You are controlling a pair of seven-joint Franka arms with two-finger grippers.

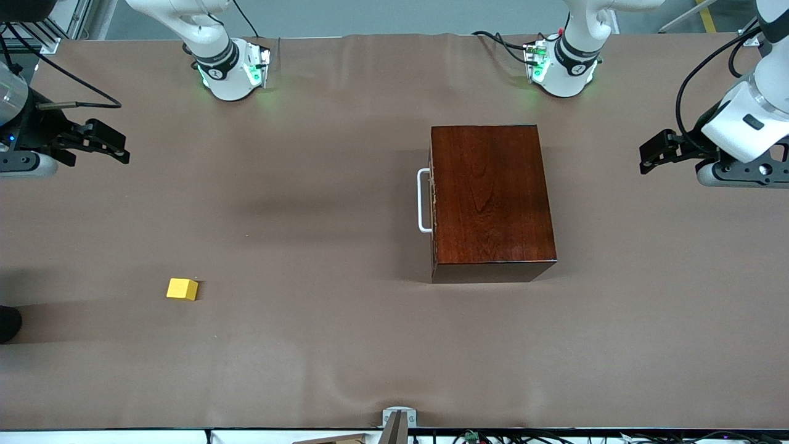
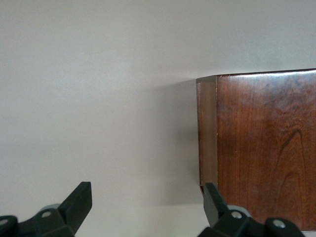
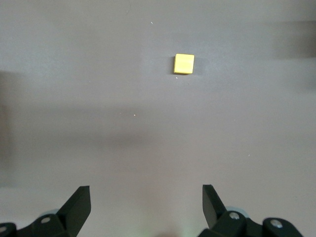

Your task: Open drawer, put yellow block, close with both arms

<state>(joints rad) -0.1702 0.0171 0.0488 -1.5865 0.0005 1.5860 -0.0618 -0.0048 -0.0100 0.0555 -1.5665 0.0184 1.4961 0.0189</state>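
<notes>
Both waiting: left gripper (image 1: 644, 161) beside wooden box (image 1: 491, 196), right gripper (image 1: 123, 151) over table (jaws apart).

brown cloth-covered table (image 1: 320, 345), slightly wrinkled, soft shadows; grey floor (image 1: 382, 15) along top edge, cables (image 1: 493, 436) at bottom edge
</notes>
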